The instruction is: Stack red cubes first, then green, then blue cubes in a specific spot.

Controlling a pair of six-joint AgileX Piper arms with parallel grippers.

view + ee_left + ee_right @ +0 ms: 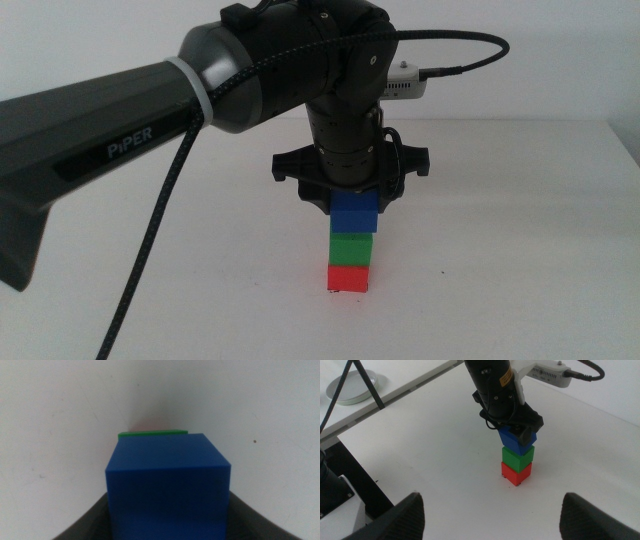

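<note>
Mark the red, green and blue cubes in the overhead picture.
small matte red cube [348,278], middle view, front face.
small matte green cube [351,247], middle view, front face.
small matte deep-blue cube [354,215], middle view, front face below the left gripper.

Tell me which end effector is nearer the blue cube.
Left. The left end effector is shut on the blue cube, holding it on top of the green cube. The right end effector waits well back from the stack, jaws open.
</note>
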